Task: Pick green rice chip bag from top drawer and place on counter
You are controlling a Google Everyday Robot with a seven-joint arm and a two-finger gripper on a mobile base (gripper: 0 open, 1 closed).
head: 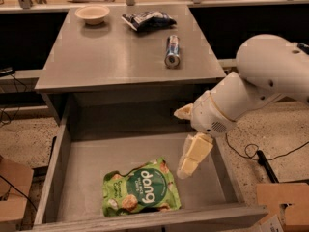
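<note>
The green rice chip bag [141, 191] lies flat on the bottom of the open top drawer [54, 162], near its front edge, with "dang" lettering showing. My gripper [189, 161] hangs from the white arm inside the drawer, pointing down, just right of the bag and slightly above it, apart from it. The grey counter [111, 62] sits above the back of the drawer.
On the counter stand a small bowl [92, 13], a dark blue-and-white bag [147, 21] and a can [172, 51] lying on its side. Cardboard boxes sit on the floor at the left [12, 187] and right [285, 202]. A cable [263, 159] runs along the right floor.
</note>
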